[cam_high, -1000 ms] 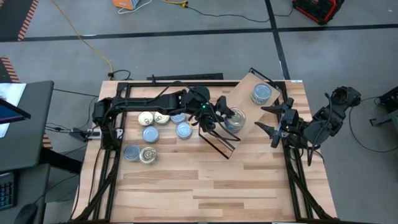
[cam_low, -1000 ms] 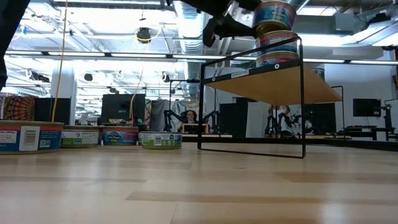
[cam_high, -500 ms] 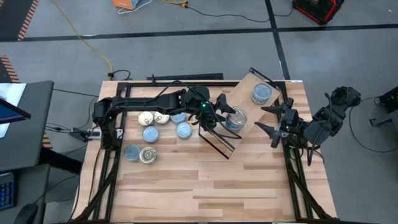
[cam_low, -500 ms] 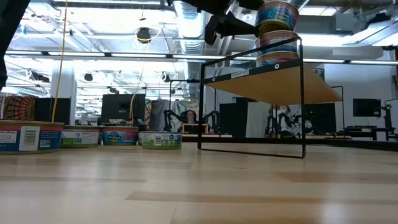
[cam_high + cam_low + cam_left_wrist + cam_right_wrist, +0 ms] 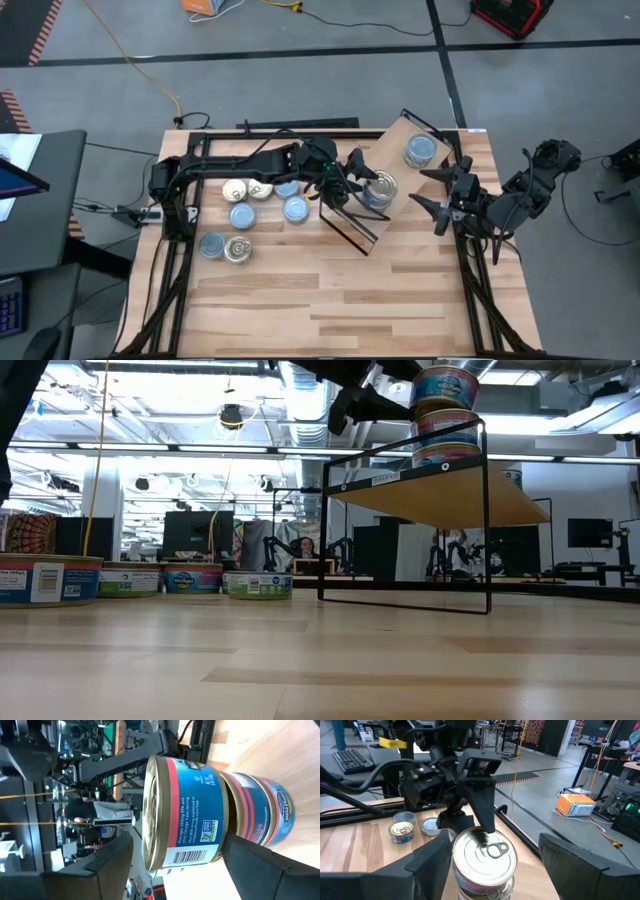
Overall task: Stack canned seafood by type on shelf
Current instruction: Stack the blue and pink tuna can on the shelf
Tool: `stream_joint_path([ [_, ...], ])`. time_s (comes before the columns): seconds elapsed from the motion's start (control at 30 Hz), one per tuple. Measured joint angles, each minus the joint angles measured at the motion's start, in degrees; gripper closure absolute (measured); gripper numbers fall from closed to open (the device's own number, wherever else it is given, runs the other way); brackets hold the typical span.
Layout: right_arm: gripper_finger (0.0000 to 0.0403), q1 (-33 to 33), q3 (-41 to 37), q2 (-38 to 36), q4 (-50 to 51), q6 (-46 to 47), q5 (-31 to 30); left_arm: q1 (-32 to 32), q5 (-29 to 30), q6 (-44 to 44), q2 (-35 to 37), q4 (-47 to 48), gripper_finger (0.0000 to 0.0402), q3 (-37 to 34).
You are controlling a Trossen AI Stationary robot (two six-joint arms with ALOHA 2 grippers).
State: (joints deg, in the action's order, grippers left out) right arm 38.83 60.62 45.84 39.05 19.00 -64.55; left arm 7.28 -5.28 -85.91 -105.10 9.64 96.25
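Note:
A stack of three tins stands on the light wood shelf. Its top tin has a pale gold lid and a blue label. My left gripper is open at that stack from the table's left, its fingers standing either side of the top tin with gaps showing. A blue-lidded tin rests farther back on the shelf. Several loose tins, gold and blue, sit on the tabletop to the left. My right gripper waits open beside the shelf's right side.
The shelf's thin black frame stands out toward the near side and rises beside the stack. Bare tabletop lies near the front edge. Black rails run along the table's left and right edges.
My left gripper has stayed at the stack and turned a little about its wrist. The top tin's gold lid shows more fully from above now. The right arm has kept still.

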Motion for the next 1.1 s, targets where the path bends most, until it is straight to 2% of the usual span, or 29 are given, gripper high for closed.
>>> stream_joint_path([
  [0.4,0.0078,0.0,0.0,0.0,0.0,0.0,0.0,-0.6,1.1,3.3,0.0,0.0,0.0123,0.0],
  [0.63,0.0078,0.0,0.0,0.6,0.1,0.5,0.1,-0.6,4.4,1.3,0.0,-0.5,0.0123,0.0],
  [0.87,0.0078,-0.4,0.0,1.1,0.5,0.9,0.2,-1.3,5.9,3.3,0.0,0.1,0.0123,0.0],
  [1.1,0.0078,-0.3,0.0,1.2,0.4,1.1,0.2,-2.1,11.6,2.5,0.4,0.1,0.0123,0.0],
])
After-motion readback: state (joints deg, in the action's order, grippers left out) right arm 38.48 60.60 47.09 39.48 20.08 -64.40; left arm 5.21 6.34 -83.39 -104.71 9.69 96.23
